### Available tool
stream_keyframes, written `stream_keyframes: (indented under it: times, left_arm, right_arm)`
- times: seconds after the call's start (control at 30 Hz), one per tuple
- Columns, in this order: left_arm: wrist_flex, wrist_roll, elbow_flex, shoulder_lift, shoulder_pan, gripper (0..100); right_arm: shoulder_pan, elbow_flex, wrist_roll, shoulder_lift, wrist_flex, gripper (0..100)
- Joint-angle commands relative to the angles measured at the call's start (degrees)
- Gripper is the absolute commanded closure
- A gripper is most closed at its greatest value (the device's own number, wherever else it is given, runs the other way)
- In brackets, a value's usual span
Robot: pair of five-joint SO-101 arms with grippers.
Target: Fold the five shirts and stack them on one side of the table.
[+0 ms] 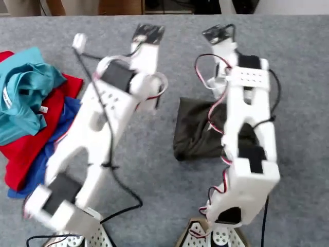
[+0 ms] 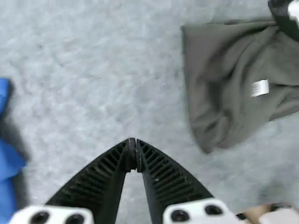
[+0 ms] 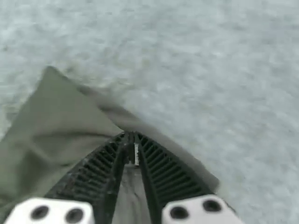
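Left gripper [image 2: 132,156] closed empty over table [image 2: 93,70]; right gripper [image 3: 131,144] pinching dark shirt [image 3: 56,121] edge

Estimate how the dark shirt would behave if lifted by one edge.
Probably floppy: the dark shirt lies crumpled in soft folds and seems to tent where the right gripper pinches it. Likely light; it may drag on the fuzzy table rather than slide.
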Motion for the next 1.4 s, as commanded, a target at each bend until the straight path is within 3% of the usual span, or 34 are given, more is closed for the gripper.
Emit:
stream_keyframes:
  times: [0.0,0.2,0.5,0.8,1.03,1.17,1.37]
  left_arm:
    - [-7.9,-3.4,21.3,-15.2,-4.2,98]
    - [-12.5,-5.8,36.6,-29.5,-6.6,98]
    - [-12.5,-5.8,39.1,-31.7,-6.6,98]
    - [-12.5,-5.8,38.9,-31.7,-6.6,98]
    - [-14.4,-5.9,39.1,-31.6,-6.6,98]
    - [-14.7,-5.9,38.8,-31.6,-6.2,98]
    - [-15.8,-5.9,38.9,-30.3,-6.2,98]
  right_arm:
    - [-2.2,-6.8,0.1,4.0,5.4,99.3]
    - [0.3,-13.4,0.5,13.2,16.1,99.4]
    - [6.3,-18.8,5.4,16.6,30.0,99.7]
    - [20.4,-3.8,17.1,1.3,29.5,99.7]
    - [30.4,7.1,23.5,-6.1,22.4,99.7]
    - [28.2,3.7,20.8,-9.0,22.8,99.7]
    - [14.2,-4.2,9.8,-11.2,23.2,99.7]
